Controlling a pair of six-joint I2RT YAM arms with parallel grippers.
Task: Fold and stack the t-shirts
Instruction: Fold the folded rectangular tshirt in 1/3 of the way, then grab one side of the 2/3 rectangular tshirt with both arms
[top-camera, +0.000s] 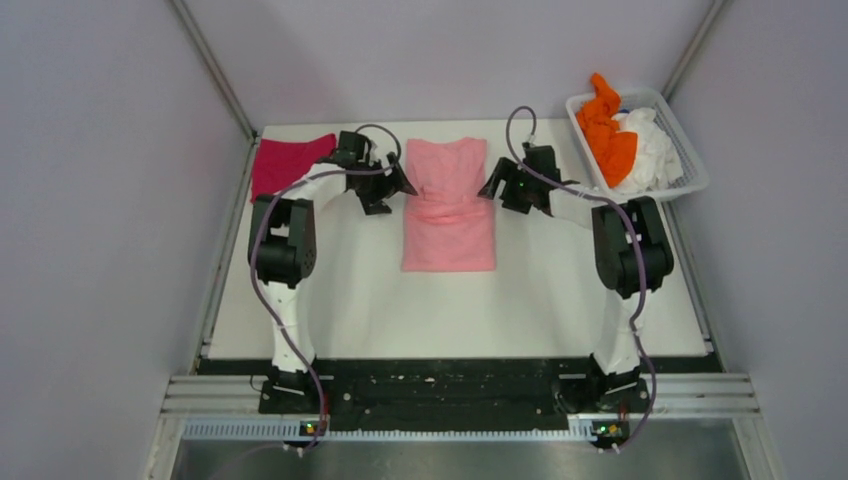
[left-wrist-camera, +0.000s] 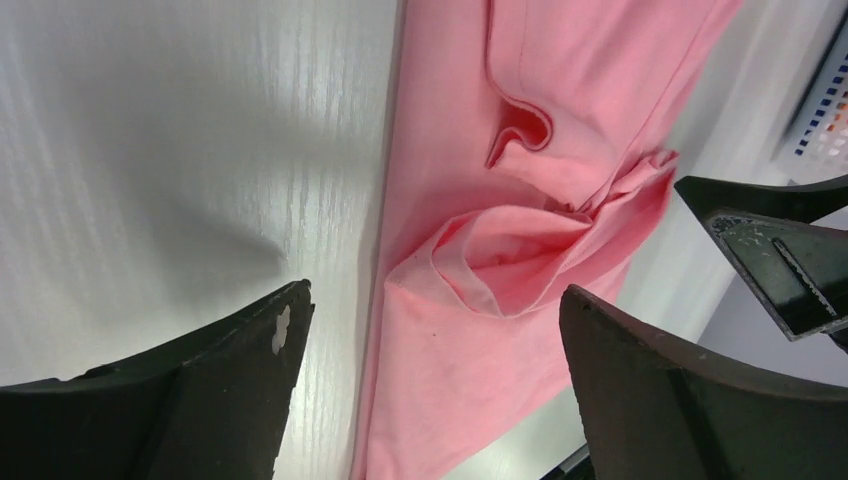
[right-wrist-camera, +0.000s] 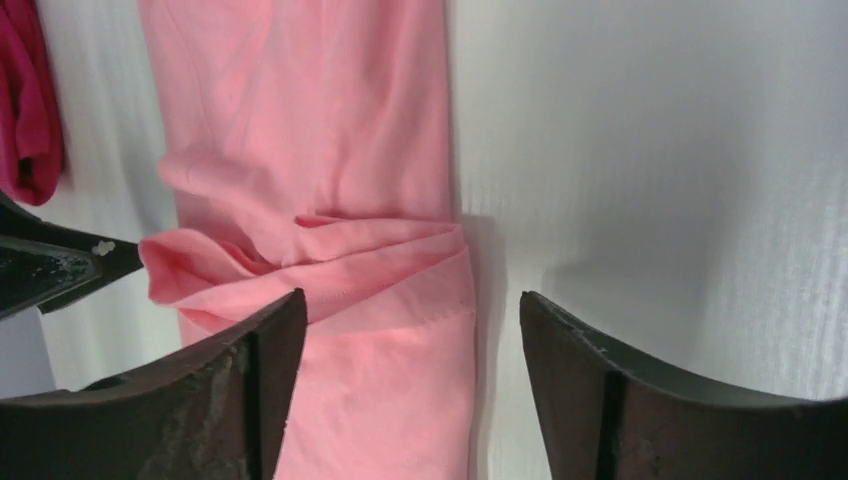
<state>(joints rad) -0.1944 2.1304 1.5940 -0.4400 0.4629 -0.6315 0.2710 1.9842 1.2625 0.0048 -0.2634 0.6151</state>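
Broadly, the white tabletop (top-camera: 450, 310) carries one garment in its middle: the light pink t-shirt (top-camera: 449, 215), folded into a long strip that runs from near the far edge toward the centre. A bunched ridge of cloth crosses it about halfway along, and the rest lies flat.

At the far left corner lies the magenta-red t-shirt (top-camera: 285, 160), flat, partly hidden by the left arm. At the far right corner sits the white slatted basket (top-camera: 695, 175), holding the crumpled orange t-shirt (top-camera: 608, 135) on its left side and the white t-shirt (top-camera: 652, 150) beside it.

The left gripper (top-camera: 392, 192) hangs just off the pink strip's left edge, the right gripper (top-camera: 503, 195) just off its right edge. Both pincers are released, fingers spread wide with nothing grasped. The wrist views show the bunched ridge below the gaps.
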